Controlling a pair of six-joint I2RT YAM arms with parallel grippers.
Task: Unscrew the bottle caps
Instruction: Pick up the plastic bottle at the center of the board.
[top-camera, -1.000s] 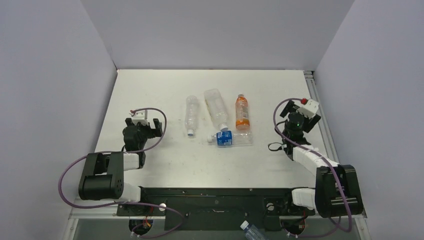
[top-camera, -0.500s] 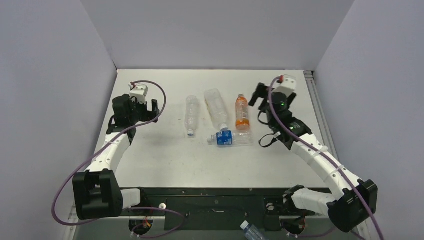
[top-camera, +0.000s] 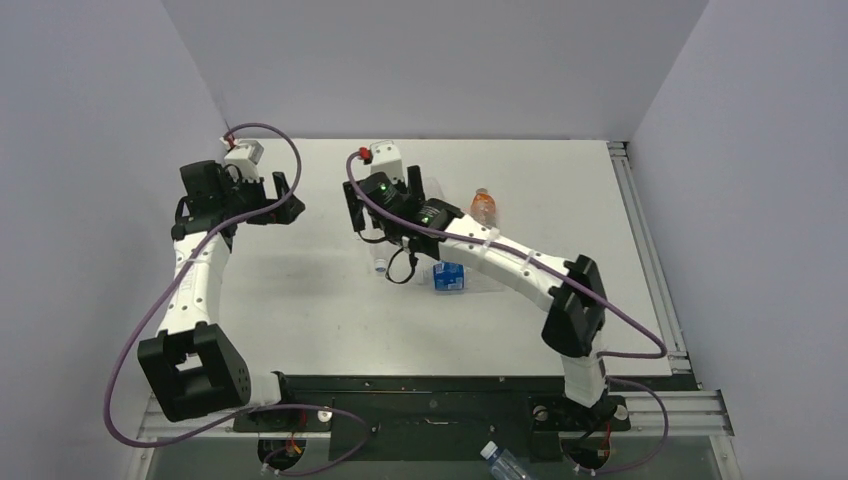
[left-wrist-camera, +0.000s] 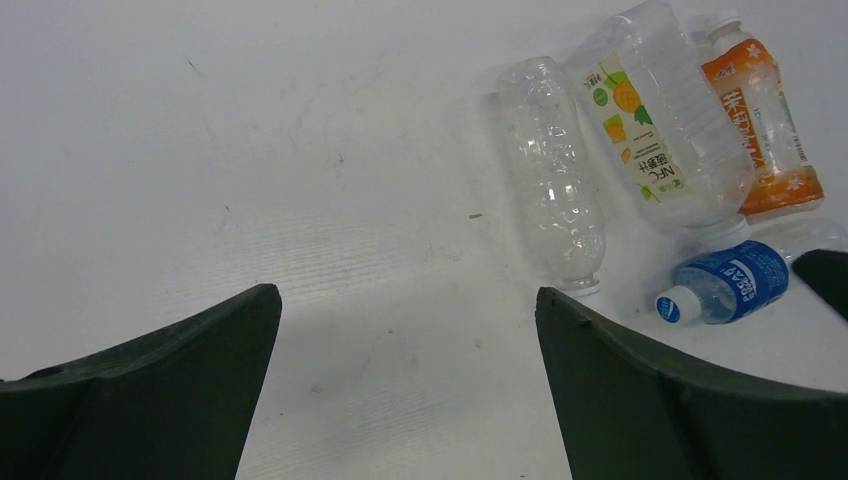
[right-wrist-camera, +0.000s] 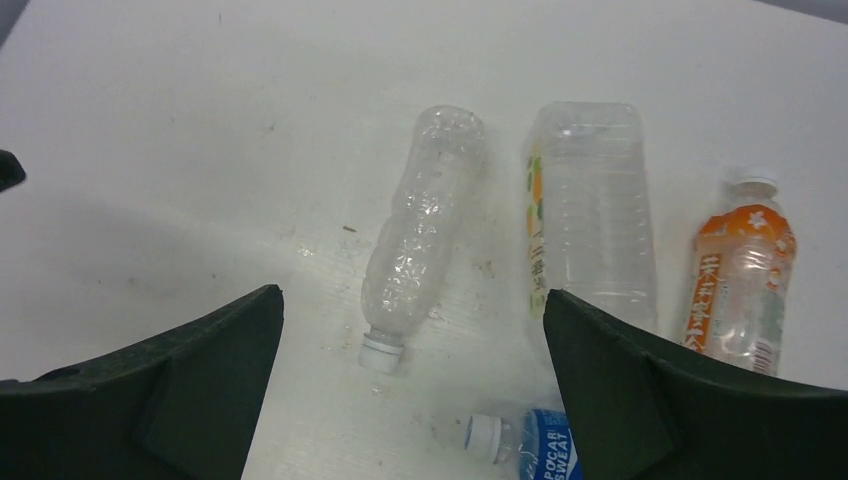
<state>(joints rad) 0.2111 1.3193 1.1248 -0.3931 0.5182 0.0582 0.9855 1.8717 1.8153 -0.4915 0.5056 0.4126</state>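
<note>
White desk (top-camera: 300, 300) bears four lying bottles (right-wrist-camera: 590, 200); a white cap (right-wrist-camera: 381, 352) sits on the clear one, another (left-wrist-camera: 677, 305) on the blue-labelled one. Right tool (right-wrist-camera: 412, 298) hangs released above them, left tool (left-wrist-camera: 405, 300) released off left.

The table (right-wrist-camera: 150, 150) is a matt white sheet, lightly scuffed and flecked with dark specks. The dimpled bottle (right-wrist-camera: 420, 230), the ribbed square bottle (right-wrist-camera: 590, 200), the orange-labelled bottle (right-wrist-camera: 745, 300) and the blue-labelled bottle (right-wrist-camera: 550, 450) are thin clear plastic with a glossy shine, all but the dimpled one with smooth printed film labels, and the bottle caps (right-wrist-camera: 381, 352) are opaque white ridged plastic. The fingers (right-wrist-camera: 180, 390) of the right gripper (right-wrist-camera: 410, 293) look like dark, matt moulded plastic.
</note>
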